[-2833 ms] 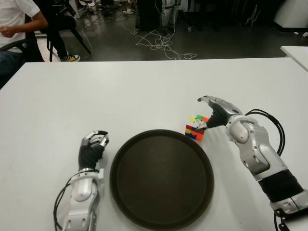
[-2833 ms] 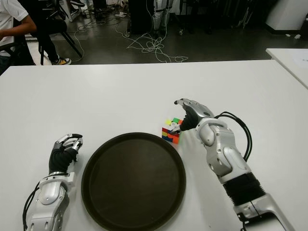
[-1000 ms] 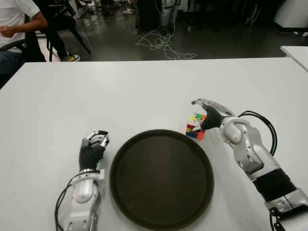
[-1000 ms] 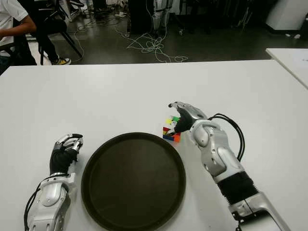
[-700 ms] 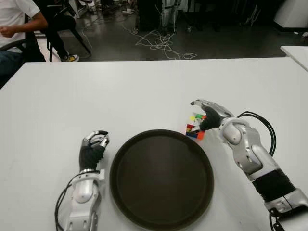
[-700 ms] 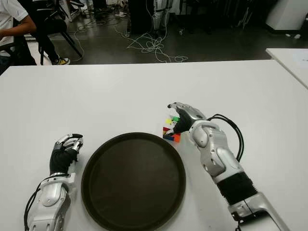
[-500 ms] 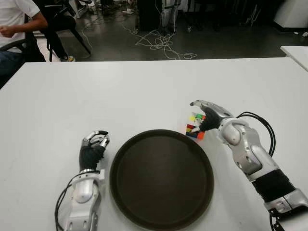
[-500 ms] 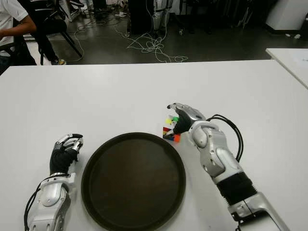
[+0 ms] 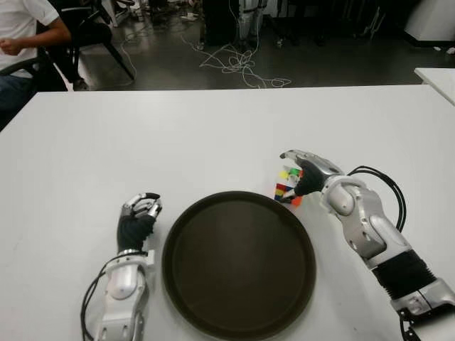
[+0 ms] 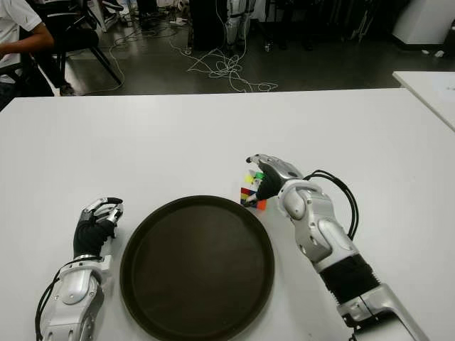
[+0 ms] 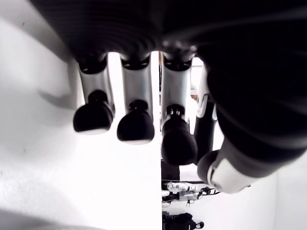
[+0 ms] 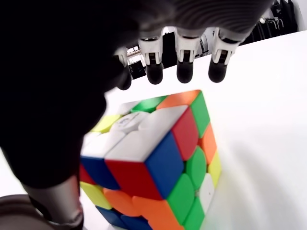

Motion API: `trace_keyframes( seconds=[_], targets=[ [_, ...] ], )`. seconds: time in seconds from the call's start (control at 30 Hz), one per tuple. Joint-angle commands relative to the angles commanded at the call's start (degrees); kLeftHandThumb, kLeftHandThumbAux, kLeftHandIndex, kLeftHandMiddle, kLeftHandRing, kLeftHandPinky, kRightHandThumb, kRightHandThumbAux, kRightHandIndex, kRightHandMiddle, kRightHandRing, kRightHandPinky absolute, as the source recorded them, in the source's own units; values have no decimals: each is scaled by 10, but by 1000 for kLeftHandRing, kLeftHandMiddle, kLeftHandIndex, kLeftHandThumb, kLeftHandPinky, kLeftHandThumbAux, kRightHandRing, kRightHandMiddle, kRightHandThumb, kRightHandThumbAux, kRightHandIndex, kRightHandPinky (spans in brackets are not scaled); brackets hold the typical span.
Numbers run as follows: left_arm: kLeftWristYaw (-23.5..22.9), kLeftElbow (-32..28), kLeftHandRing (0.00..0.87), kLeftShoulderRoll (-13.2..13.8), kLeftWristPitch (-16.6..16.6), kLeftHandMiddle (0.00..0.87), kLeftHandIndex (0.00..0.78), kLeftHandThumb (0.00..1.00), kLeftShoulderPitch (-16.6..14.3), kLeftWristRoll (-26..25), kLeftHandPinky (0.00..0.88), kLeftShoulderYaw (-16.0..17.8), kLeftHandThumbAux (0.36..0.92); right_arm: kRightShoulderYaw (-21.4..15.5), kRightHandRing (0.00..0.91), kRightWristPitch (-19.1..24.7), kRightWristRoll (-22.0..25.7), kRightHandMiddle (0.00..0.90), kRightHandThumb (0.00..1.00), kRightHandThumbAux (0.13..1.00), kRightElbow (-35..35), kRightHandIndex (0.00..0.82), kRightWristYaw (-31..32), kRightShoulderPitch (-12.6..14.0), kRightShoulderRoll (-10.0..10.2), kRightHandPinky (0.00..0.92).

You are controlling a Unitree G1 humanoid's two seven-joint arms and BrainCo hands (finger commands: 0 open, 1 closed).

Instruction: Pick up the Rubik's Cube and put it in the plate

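my right hand has crept closer over the multicoloured plastic rubik's cube, fingers spread wide, holding nothing; light, rigid, slick-faced, best pinched across opposite sides.

1. Table: bears every item listed below.
2. Plate: on the table, near its front edge, between the two hands.
3. Rubik's Cube: on the table, just beyond the plate's far right rim, outside it.
4. Right hand: over and against the cube's right side.
5. Left hand: just left of the plate, apart from its rim.
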Motion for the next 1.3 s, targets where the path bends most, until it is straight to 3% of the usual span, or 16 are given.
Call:
trace_keyframes(
  seconds=[0.23, 0.6, 1.3],
  targets=[
    [3, -2, 823, -1, 5, 812, 443, 709, 0, 1, 813, 0, 706, 1, 0, 4, -1, 0, 0, 832, 1, 0, 0, 1, 0, 0],
    [6, -6, 827, 1, 8, 817, 443, 709, 0, 8, 821, -1, 705, 1, 0, 9, -3, 0, 0, 762, 0, 0, -4, 4, -2, 0],
    [4, -10, 825, 0, 14, 817, 444, 711, 0, 2, 816, 1, 705, -2, 0, 5, -1, 0, 0, 755, 15, 0, -18, 5, -6, 0]
  ],
)
